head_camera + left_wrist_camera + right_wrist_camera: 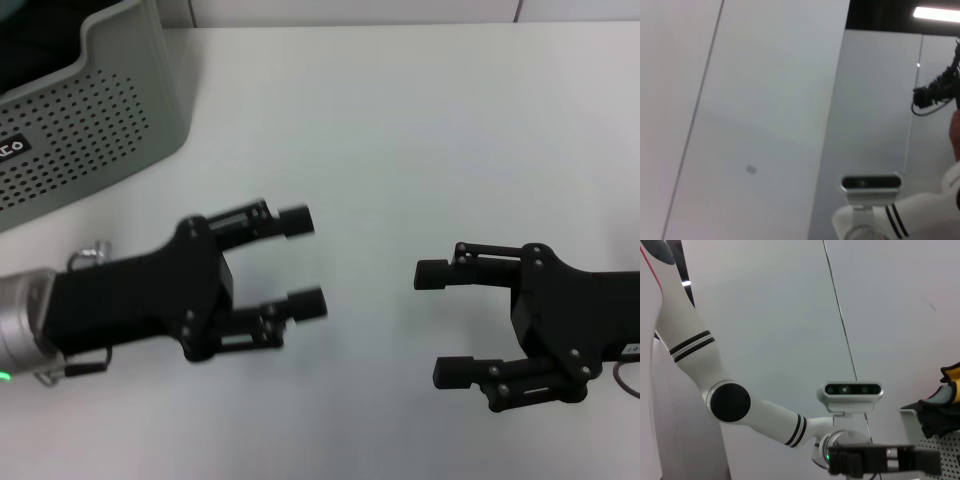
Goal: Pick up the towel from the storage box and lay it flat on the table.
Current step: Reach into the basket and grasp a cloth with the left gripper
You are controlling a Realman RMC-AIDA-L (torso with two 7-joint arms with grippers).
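Observation:
The storage box [80, 120] stands on the table [400, 120] at the far left; only its perforated side and rim show in the head view. The towel is hidden there. In the right wrist view a bit of mustard-yellow cloth [953, 376] shows above the box [935, 447], beside something dark. My left gripper [302, 262] is open and empty, low over the table in front of the box. My right gripper [441, 322] is open and empty at the near right, its fingers pointing at the left gripper.
The two grippers face each other with a hand's width of bare table between them. The left wrist view shows walls, a ceiling light and the right arm's wrist camera [871, 183]. The left arm [730, 402] crosses the right wrist view.

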